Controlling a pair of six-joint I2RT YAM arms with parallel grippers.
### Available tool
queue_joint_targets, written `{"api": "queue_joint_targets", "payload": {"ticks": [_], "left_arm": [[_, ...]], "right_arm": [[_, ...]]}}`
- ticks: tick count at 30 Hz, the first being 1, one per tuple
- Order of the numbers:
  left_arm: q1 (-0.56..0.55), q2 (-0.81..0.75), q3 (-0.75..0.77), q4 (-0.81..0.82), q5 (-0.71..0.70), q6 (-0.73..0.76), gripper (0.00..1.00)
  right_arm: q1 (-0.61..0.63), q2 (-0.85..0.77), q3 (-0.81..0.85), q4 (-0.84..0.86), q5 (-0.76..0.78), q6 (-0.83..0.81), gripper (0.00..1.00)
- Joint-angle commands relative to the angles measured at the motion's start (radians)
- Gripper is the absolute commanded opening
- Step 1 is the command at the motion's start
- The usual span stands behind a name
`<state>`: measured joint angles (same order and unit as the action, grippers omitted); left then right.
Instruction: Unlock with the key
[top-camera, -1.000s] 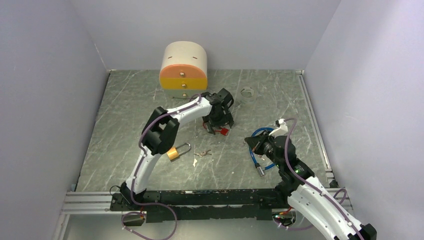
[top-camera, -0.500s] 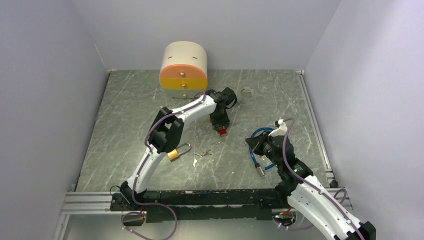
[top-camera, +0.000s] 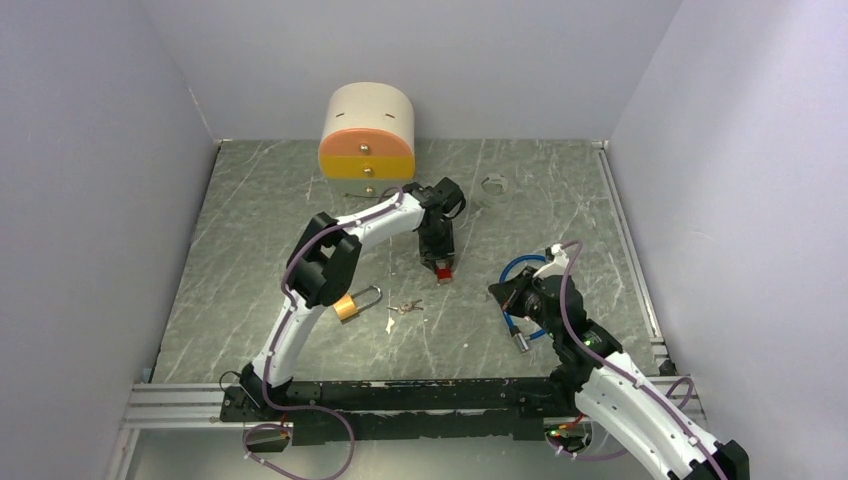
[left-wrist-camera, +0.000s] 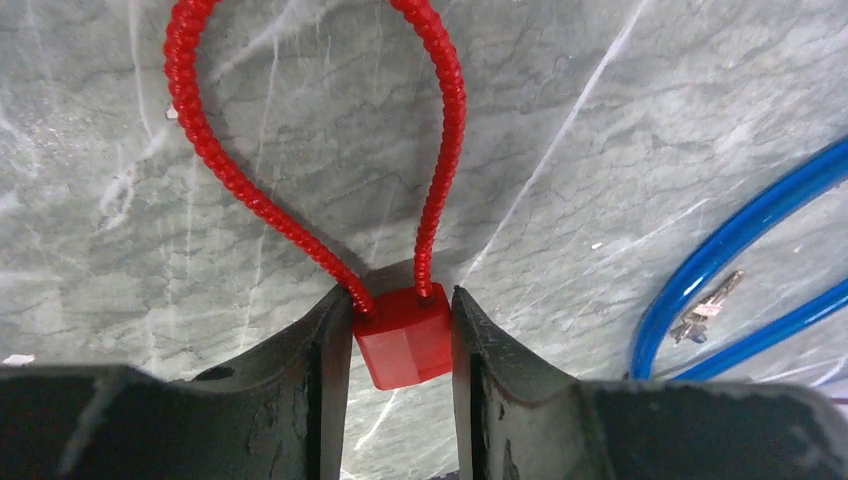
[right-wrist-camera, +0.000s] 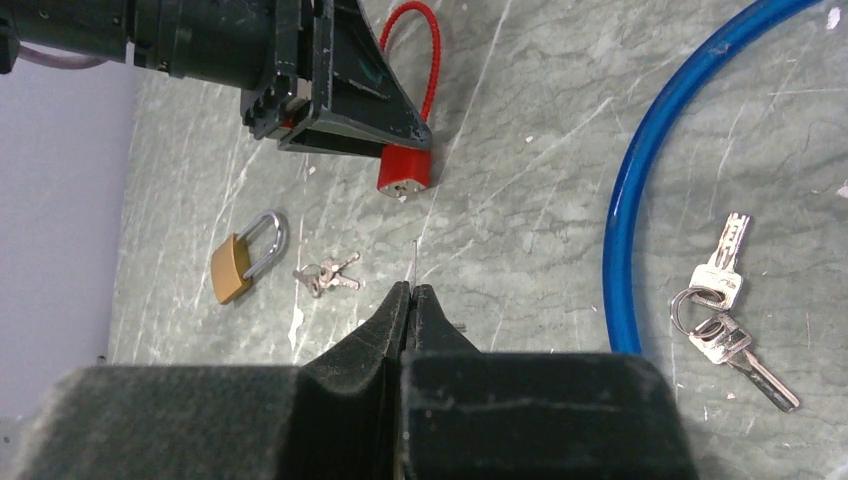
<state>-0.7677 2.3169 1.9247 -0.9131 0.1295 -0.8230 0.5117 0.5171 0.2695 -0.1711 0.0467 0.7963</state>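
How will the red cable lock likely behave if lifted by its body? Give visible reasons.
The red cable lock probably lifts easily: its body looks small within the left claw. Its braided loop looks bendy, so it may droop or swing. The faceted body seems unlikely to roll.

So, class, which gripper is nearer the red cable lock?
Left. The left gripper holds the red cable lock between its fingers; the right gripper, shut, sits apart beside the blue cable.
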Motion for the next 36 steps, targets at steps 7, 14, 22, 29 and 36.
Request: {"api": "queue_joint_targets", "payload": {"ticks": [7,14,22,29,36], "left_arm": [[0.004,-0.077,-0.028,0.016,-0.079,0.068,0.68],[-0.029,-0.102,0.023,0.028,-0.231,0.086,0.57],[-0.045,0.028,0.146,-0.017,-0.227,0.095,0.38],[-0.063,0.104,0.215,-0.116,-0.241,0.085,0.34],[-0.077,0.126,0.214,-0.143,-0.229,0.092,0.18]], "right_arm": [[-0.003,-0.017,-0.019,0.048,-0.025,0.024,0.0],[-0.004,-0.023,-0.021,0.03,-0.03,0.016,0.0],[-0.004,-0.005,-0.023,0.03,-0.041,0.009,0.0],[-0.007,0.005,-0.024,0.029,-0.039,0.006,0.0],[-0.009,0.02,-0.021,0.032,-0.042,0.006,0.0]]}}
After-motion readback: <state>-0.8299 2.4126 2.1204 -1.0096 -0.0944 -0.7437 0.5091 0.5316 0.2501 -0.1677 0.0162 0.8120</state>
